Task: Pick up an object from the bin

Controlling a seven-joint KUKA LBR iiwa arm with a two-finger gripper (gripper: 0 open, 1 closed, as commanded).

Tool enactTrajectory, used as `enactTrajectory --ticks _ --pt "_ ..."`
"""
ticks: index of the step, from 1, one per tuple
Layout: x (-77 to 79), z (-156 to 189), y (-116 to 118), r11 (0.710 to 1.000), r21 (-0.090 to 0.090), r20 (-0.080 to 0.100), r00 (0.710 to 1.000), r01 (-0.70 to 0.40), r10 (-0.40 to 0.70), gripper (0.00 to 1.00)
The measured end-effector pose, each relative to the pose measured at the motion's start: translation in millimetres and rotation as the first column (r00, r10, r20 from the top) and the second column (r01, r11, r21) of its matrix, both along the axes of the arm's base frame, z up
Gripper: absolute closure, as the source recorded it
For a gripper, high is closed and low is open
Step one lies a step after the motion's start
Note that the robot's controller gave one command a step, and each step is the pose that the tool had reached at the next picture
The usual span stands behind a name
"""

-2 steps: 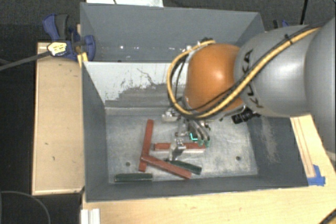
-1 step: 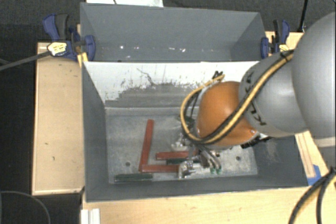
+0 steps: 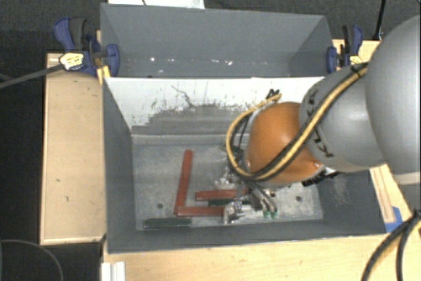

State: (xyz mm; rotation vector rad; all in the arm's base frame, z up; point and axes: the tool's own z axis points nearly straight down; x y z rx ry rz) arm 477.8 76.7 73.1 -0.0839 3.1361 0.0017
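- Gripper (image 3: pixel 242 206): low over the bin floor, front and right of centre, below the orange cover (image 3: pixel 276 141) on the wrist. How wide it stands cannot be told, since the cover and metal parts crowd it. Nothing can be seen held in it.
- Arm (image 3: pixel 371 108): grey, reaches in from the right above the right wall. Yellow and black cables (image 3: pixel 231 139) loop round the left side of the cover.
- Short red-brown bar (image 3: pixel 212 195): lies flat on the floor, and its right end runs in under the gripper. It is the nearest thing to the gripper.
- Lower red-brown bar (image 3: pixel 199 211): lies flat just in front of the short one and parallel to it, with its right end beside the gripper.
- Long red-brown bar (image 3: pixel 183 182): runs from the floor's middle toward the front and meets the lower bar's left end in an L shape.
- Dark green strip (image 3: pixel 167 223): lies flat along the front wall, left of the gripper and apart from it.
- Small green piece (image 3: pixel 268 212): lies just right of the gripper; its kind cannot be told.
- Grey metal bin (image 3: pixel 164 135): the floor is scuffed, and the back wall slopes.
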Motion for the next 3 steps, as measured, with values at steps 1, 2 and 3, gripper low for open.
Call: enactTrajectory --ticks 1,2,3 --pt "5.6 116.4 21.9 0.999 -0.001 -0.003 0.999 -0.055 0.055 1.00" --pt "5.6 116.4 21.9 0.999 -0.001 -0.003 0.999 -0.053 0.053 1.00" --pt "17.7 141.2 14.8 0.986 -0.001 -0.012 0.986 -0.167 0.167 1.00"
